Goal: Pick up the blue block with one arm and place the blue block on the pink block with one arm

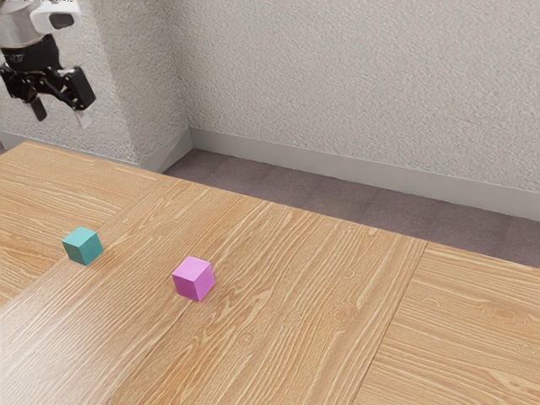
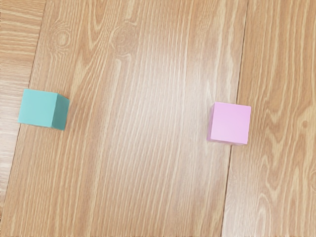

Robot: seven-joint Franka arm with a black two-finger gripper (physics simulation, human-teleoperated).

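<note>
Wooden table (image 1: pixel 337 295), teal-blue block (image 1: pixel 83 245) apart from pink block (image 1: pixel 193 278), jaws spread, empty, high above.

A wood-grained worktop (image 1: pixel 295 278) is seen, backed by a grey floor (image 1: pixel 337 198), a pale skirting (image 1: pixel 354 164) and a textured wall (image 1: pixel 354 76).

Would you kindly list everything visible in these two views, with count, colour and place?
blue block: one, teal-blue, on the table, toward the exterior view's left.
pink block: one, pink, on the table, apart from the blue block, toward the exterior view's right of it.
table: one, light wood, under both blocks.
wall: one, pale grey, behind the table.
floor: one strip, grey-brown, between table and wall.
fingers: two, black, open and empty, high above the table's left end.
</note>
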